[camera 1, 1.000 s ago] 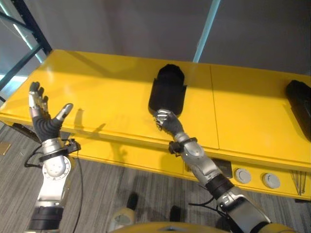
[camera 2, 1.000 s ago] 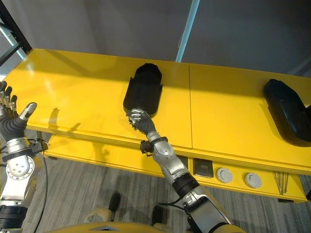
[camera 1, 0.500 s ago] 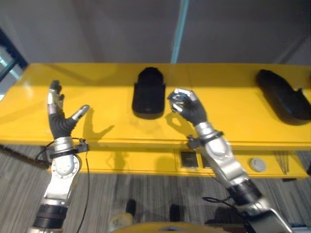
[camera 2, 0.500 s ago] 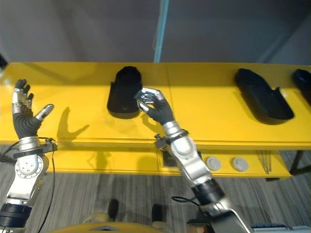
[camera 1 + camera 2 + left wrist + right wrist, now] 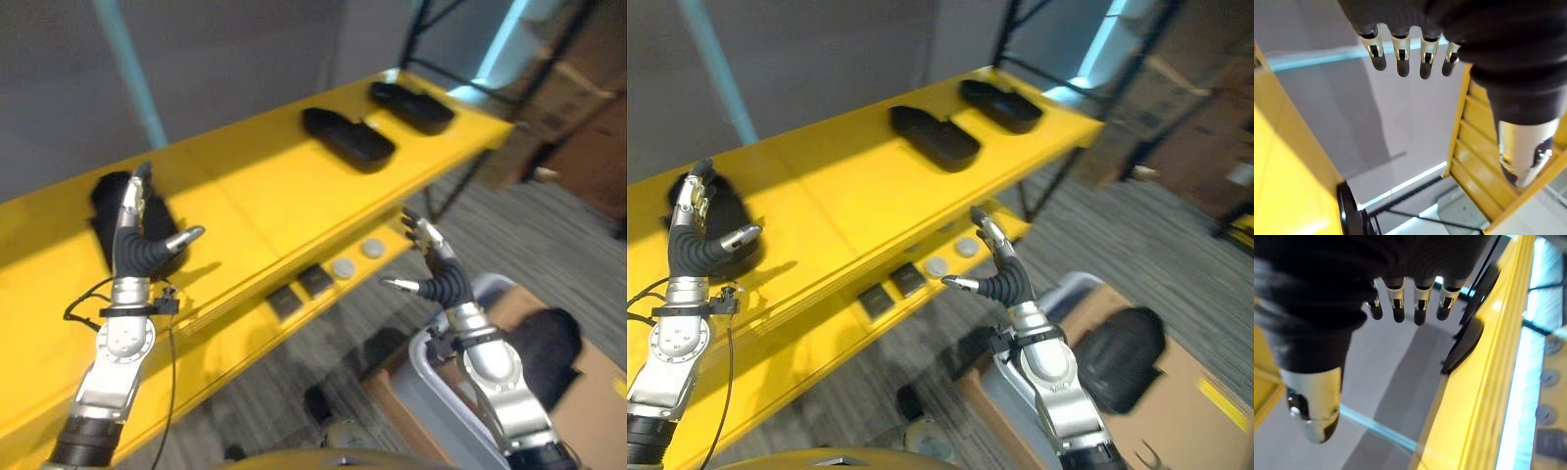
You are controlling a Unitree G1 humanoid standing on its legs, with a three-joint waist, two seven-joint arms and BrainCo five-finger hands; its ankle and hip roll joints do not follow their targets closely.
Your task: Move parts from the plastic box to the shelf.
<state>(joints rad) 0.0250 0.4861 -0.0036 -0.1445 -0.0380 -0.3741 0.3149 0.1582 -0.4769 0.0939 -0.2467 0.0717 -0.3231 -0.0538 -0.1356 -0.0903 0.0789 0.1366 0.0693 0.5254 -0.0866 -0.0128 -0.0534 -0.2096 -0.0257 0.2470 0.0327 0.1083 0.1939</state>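
A long yellow shelf [image 5: 265, 206] bears three black parts: one at the left [image 5: 103, 201] and two farther along [image 5: 348, 139], [image 5: 411, 106]. My left hand [image 5: 142, 250] is raised in front of the left part, open, fingers [image 5: 1400, 58] straight and holding nothing. My right hand [image 5: 441, 279] hovers open off the shelf, above the rim of a grey plastic box [image 5: 431, 392] at the lower right. Its fingers [image 5: 1405, 303] are straight and empty. Another black part [image 5: 544, 343] lies behind my right arm; whether it sits inside the box I cannot tell.
Round discs and dark flat boxes lie on a lower shelf. Brown cardboard [image 5: 598, 392] lies under and beside the plastic box. A dark rack frame [image 5: 460, 20] and stacked cartons [image 5: 578, 127] stand past the shelf's far end. Grey carpet lies between.
The camera has swung to the right. My right hand, curled beside the left black part before, has left the shelf and opened above the plastic box. The left hand stays raised and open.
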